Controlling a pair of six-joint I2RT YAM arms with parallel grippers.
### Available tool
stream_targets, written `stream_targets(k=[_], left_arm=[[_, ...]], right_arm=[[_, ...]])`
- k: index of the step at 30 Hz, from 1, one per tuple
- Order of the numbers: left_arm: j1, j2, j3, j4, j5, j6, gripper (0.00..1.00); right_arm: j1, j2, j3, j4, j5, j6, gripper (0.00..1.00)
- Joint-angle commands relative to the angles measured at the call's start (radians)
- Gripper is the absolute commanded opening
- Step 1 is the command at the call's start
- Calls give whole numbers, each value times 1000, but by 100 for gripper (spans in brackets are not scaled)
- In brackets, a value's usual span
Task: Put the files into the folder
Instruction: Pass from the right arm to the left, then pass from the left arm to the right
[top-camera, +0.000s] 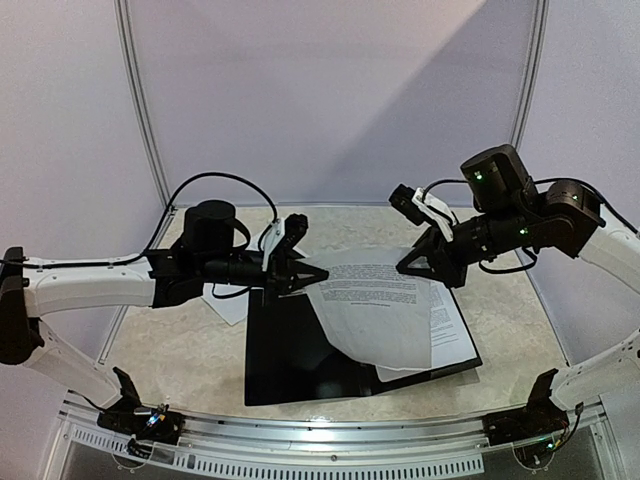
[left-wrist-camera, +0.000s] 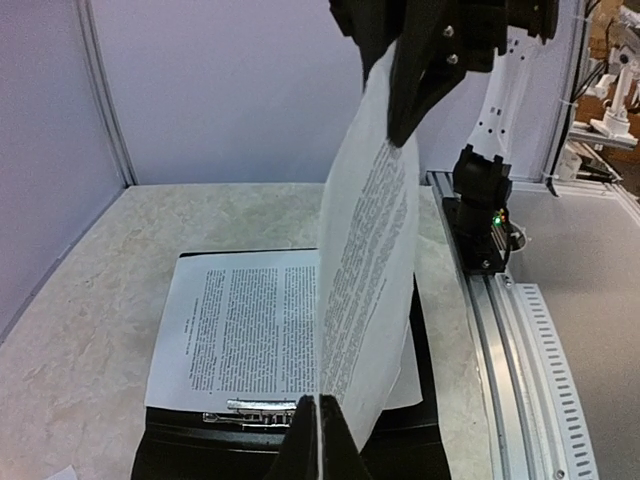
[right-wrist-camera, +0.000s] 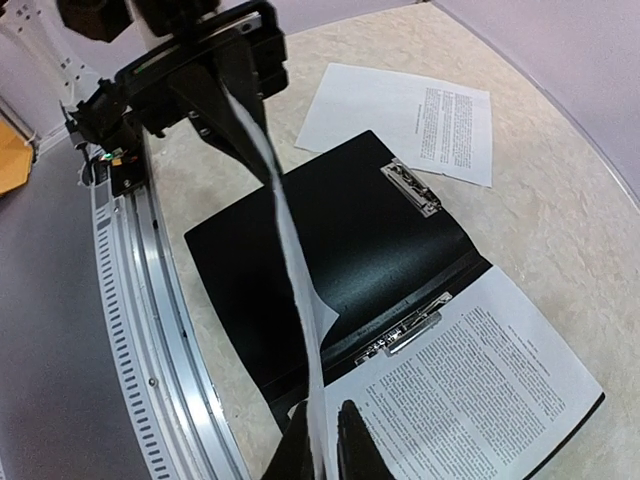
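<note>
Top external: right gripper (top-camera: 407, 267) slightly open, left gripper closed, pinching files (top-camera: 375, 315) sheet.

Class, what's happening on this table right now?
Two robot arms hold one printed sheet stretched between them above the open black folder. The left gripper is shut on one edge; the opposite edge sits in the right gripper, though how firmly is unclear. A second sheet already lies in the folder; a third sheet lies on the table beside it.
</note>
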Motion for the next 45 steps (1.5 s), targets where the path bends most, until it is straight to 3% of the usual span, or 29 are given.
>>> stream_targets(k=[1,5,10,18,23,33,36,39,41,42,45], left_arm=[[-11,-34,16,12,57,-25,0],[-17,-88,59,-52,77,-20,0],[-25,-179,55,-110,44,19,0],[-27,-180,74,-158,48,-3,0],[-27,-117,136,-237,61,-27,0],[-27,-111,146,-235,80,-51,0],[-27,-104,153,-242,62,-64,0],[-27,-83,167,-242,56,-85,0],[-27,-60,184,-282,52,-102,0],[-27,-44,195,-296,50,-111,3],[-26,1,233,-344,-29,-130,43]], right_arm=[[4,-35,-14,-24,126,23,19],[4,-106,-78,13,222,72,64],[4,-254,-253,146,212,162,98],[4,-449,-544,424,142,168,99],[3,-414,-548,435,58,139,88],[3,-386,-617,586,38,143,73],[4,-388,-611,581,33,147,55],[4,-411,-624,589,15,161,15],[3,-429,-639,605,-1,177,0],[4,-436,-644,608,-4,187,0],[3,-434,-613,548,60,232,0]])
